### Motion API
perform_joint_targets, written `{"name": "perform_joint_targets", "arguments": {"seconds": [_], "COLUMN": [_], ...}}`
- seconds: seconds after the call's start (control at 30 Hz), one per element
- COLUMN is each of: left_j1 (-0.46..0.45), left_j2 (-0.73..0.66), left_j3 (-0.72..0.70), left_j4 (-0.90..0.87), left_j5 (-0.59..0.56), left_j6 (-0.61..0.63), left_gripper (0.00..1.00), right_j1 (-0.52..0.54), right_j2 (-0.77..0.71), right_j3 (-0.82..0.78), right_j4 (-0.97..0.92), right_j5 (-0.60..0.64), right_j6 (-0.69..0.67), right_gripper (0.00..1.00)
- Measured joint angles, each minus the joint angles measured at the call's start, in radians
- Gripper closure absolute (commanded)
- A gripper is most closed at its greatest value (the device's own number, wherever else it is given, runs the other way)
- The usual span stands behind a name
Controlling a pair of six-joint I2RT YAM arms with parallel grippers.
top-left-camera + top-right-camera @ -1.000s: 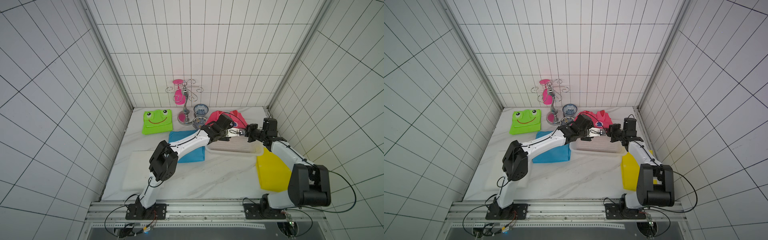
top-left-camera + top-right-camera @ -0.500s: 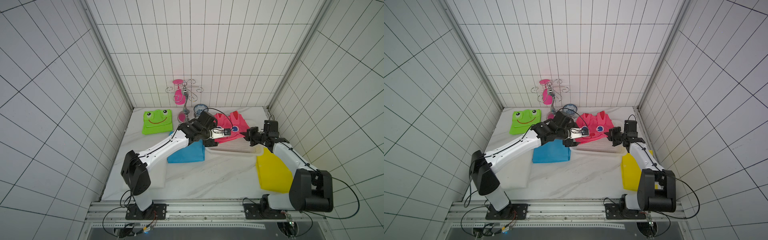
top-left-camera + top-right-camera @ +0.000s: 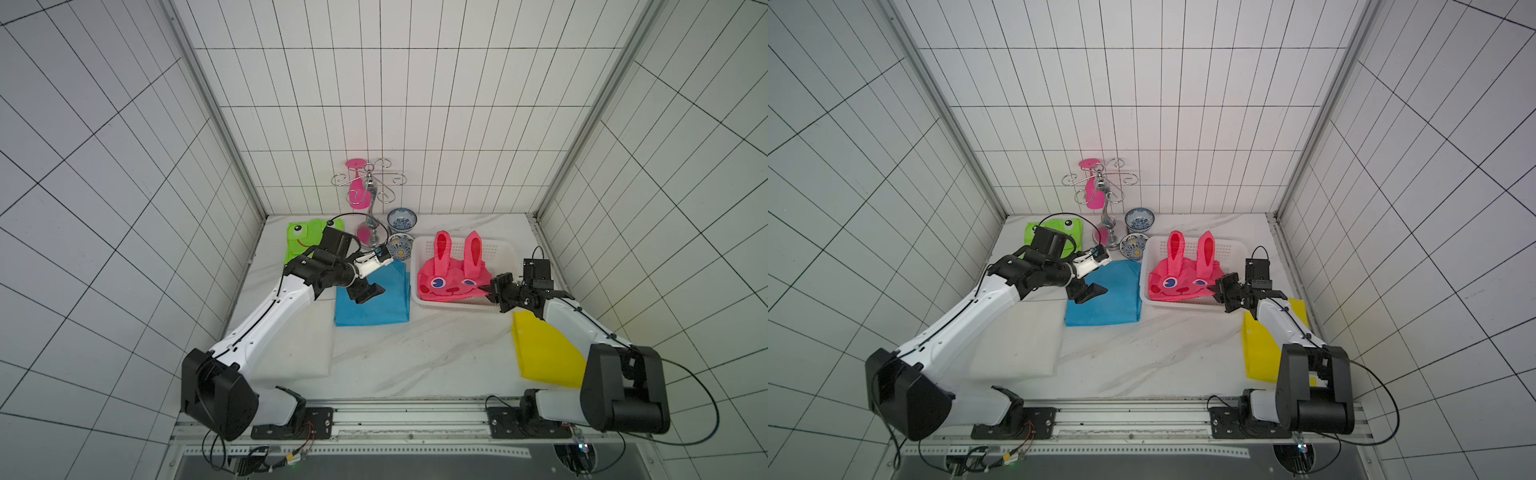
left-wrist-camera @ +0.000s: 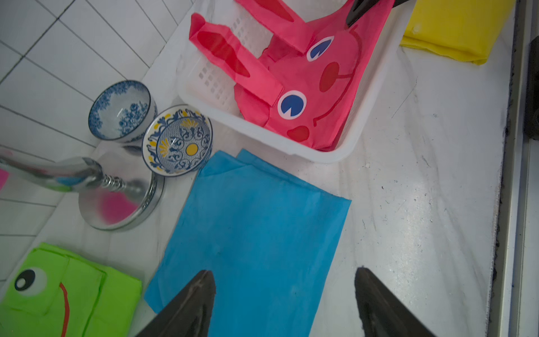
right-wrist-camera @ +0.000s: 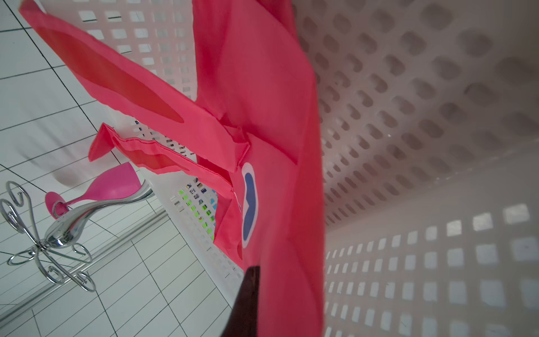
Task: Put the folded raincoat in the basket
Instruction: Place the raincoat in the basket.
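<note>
Should arms retreat carelessly: left gripper (image 4: pixel 283 270), wide and empty above blue coat (image 4: pixel 253 221), might drag it; right gripper (image 3: pixel 487 290), clamped or loose cannot tell, might snag raincoat (image 3: pixel 449 278), pull it over basket (image 3: pixel 500 251) rim. Raincoat lies in basket, ears against far wall, right corner touching right gripper, well apart from left gripper.

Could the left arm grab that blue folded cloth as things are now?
Probably yes. The left gripper hangs open well above the blue folded cloth, which lies flat with nothing on top of it or between the two.
</note>
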Motion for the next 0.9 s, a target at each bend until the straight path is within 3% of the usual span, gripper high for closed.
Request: {"name": "perform_joint_targets", "arguments": {"seconds": [0.13,0.23,0.27,0.33,0.67,0.8,0.9], "left_j1": [0.119,0.186,0.206,0.249,0.359,0.364,0.364], "left_j2": [-0.073,-0.114,-0.125,-0.145,-0.201,-0.204,-0.206], "left_j3": [-0.098,-0.169,-0.192,-0.242,-0.402,-0.433,-0.443], "left_j4": [0.005,0.022,0.024,0.031,0.099,0.126,0.141], "left_j5": [0.039,0.061,0.068,0.079,0.088,0.086,0.083], "left_j6": [-0.021,-0.039,-0.043,-0.051,-0.066,-0.073,-0.082], "left_gripper": [0.22,0.22,0.22,0.22,0.22,0.22,0.22], "right_j1": [0.000,0.000,0.000,0.000,0.025,0.033,0.038], "right_j2": [-0.003,0.000,0.005,0.017,0.058,0.059,0.059], "right_j3": [0.008,0.052,0.077,0.122,0.185,0.207,0.234], "right_j4": [-0.045,-0.144,-0.179,-0.224,-0.293,-0.321,-0.372], "right_j5": [0.045,0.109,0.134,0.172,0.230,0.286,0.352], "right_j6": [-0.066,-0.157,-0.190,-0.246,-0.522,-0.616,-0.660], "right_gripper": [0.73,0.78,0.89,0.98,1.00,0.72,0.69]}}
